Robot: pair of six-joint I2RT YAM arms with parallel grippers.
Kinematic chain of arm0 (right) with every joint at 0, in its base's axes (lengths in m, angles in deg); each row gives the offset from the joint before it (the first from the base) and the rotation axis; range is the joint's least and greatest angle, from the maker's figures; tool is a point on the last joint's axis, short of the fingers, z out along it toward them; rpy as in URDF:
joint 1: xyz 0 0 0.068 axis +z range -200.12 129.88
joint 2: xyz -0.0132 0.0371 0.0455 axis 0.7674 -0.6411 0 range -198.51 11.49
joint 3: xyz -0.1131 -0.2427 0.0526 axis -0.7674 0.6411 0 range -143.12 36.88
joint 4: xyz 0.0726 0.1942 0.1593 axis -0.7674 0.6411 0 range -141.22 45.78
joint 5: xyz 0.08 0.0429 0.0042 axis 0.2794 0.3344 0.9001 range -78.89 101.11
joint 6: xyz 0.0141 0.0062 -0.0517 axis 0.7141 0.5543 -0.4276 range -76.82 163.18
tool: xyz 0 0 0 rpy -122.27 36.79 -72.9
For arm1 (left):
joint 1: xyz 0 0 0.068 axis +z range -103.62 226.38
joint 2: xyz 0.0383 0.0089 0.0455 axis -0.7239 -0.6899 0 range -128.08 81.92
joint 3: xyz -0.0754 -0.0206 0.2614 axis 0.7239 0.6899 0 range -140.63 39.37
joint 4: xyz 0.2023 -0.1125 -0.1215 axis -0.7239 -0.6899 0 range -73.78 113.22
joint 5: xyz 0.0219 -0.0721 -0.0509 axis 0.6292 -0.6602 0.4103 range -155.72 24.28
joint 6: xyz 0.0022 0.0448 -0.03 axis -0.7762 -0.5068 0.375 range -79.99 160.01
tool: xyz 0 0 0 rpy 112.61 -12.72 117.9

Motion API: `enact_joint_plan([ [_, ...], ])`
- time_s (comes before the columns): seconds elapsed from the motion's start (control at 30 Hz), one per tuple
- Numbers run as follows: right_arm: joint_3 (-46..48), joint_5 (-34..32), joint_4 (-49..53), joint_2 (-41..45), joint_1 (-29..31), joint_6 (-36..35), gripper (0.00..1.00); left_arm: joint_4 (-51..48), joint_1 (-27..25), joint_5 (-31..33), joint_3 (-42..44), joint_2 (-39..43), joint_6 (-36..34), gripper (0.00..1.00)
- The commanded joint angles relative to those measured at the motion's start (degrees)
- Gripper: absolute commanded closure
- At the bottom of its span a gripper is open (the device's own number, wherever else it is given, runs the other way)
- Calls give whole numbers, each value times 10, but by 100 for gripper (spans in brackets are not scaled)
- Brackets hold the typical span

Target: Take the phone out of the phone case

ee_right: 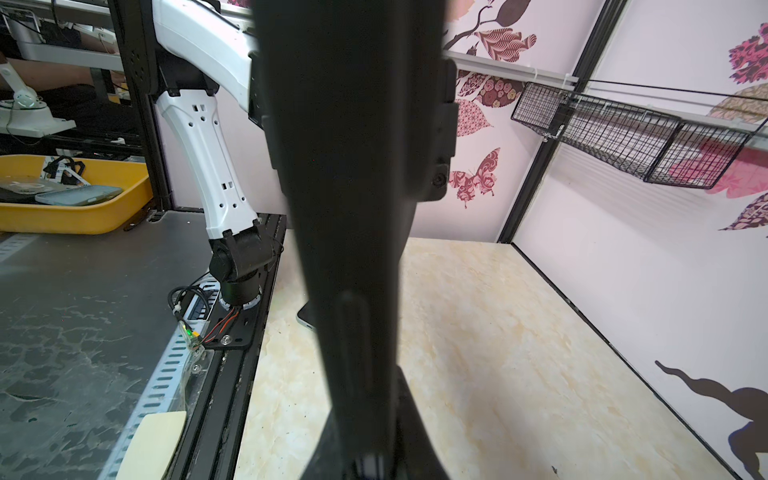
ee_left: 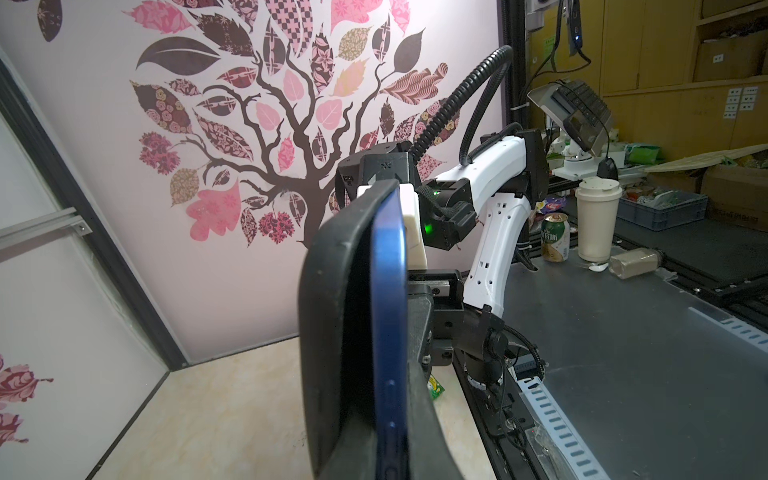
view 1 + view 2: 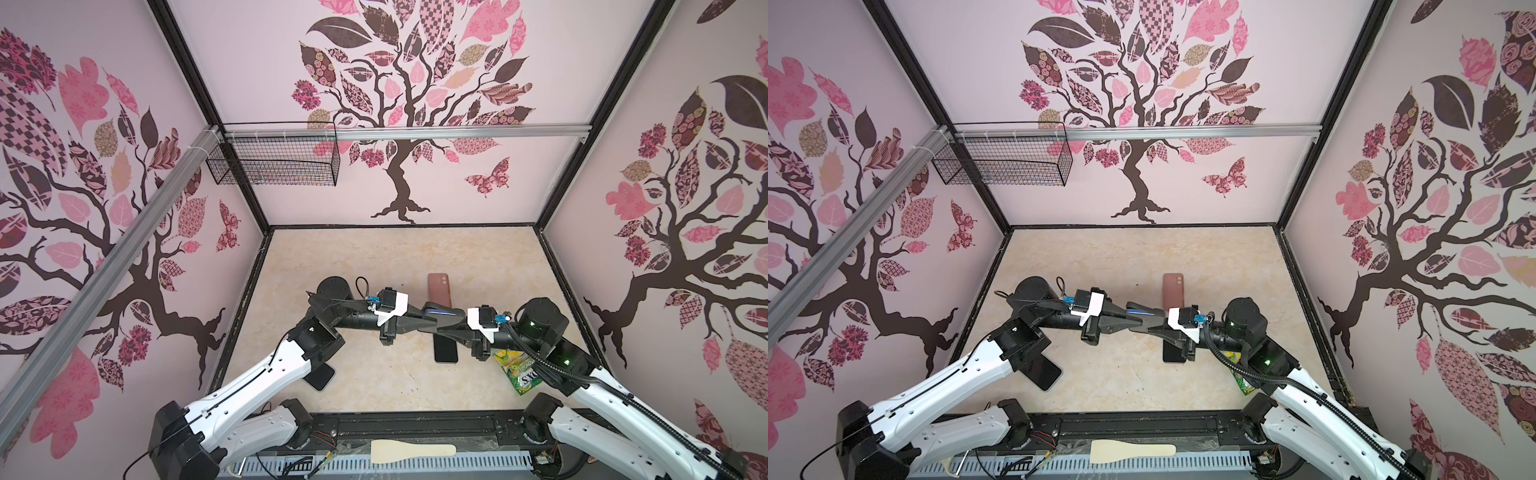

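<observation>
While left tool (image 3: 430,319) and right tool (image 3: 446,324) clamp one blue phone (image 2: 388,311), one pink phone (image 3: 439,289) and two black phones (image 3: 446,353) (image 3: 322,376) lie below

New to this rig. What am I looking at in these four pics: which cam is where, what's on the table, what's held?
Two white-and-black robot arms stand at the front of a booth walled with tree wallpaper. The two wide pictures come from one stereo camera overhead, so they nearly match. The other two come from a camera on each wrist.

The left hand and right hand meet in mid-air. Both are shut on a blue-edged phone in what looks like its black case.

On the beige marbled tabletop lie a reddish-brown phone or case and a black phone. Another dark phone lies partly under the left arm, and a green-and-yellow snack packet lies beneath the right arm. A black wire basket hangs on the back wall.
</observation>
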Motion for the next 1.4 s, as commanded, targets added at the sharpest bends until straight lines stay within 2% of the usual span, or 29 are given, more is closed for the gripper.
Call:
enact_joint_plan([
  [0.0,-50,-16,-64,25,2,14,90,-142,0,-34,1,-8,-67,100],
  [0.1,-37,-36,-35,32,2,14,75,-152,18,-8,-1,6,-67,100],
  [0.27,-13,-110,1,40,1,49,61,-202,51,52,-2,30,-93,100],
  [0.4,-6,-143,14,44,1,76,55,-262,56,110,-8,42,-139,100],
  [0.57,-11,-158,20,47,2,89,54,-318,57,165,-7,45,-186,100],
  [0.7,-43,-182,53,32,2,121,54,-356,57,183,-12,44,-223,100],
  [0.9,-80,-134,85,-11,2,113,43,-398,56,192,-16,35,-267,100],
  [1.0,-91,-118,93,-27,1,98,41,-409,57,192,-17,30,-277,100],
  [1.2,-144,-85,145,-84,3,91,41,-413,56,197,-13,30,-297,100],
  [1.37,-155,-109,155,-110,31,79,42,-416,53,199,-11,32,-314,100],
])
